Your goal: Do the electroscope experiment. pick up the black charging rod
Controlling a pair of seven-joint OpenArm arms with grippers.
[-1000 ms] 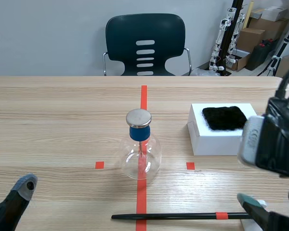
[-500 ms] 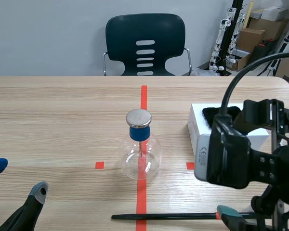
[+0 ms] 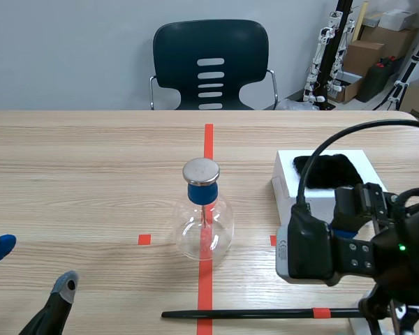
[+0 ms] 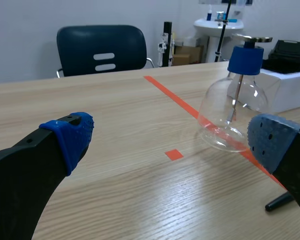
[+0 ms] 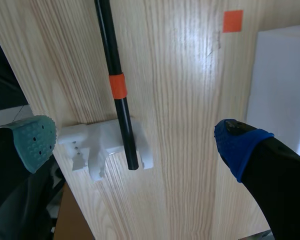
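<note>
Both jaws stand open; close your right pair off-centre and the black rod point(image 5: 111, 50) may roll off its white rest point(image 5: 92, 144).

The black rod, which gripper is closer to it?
The right gripper: it hangs open above the rod where it rests on the white holder. The left gripper, also open, is off beside the other tip.

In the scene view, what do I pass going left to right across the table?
The left tool → electroscope flask → white box with the black cloth on top. The black charging rod lies along the near edge, spanning flask to box, so it is left out.
</note>
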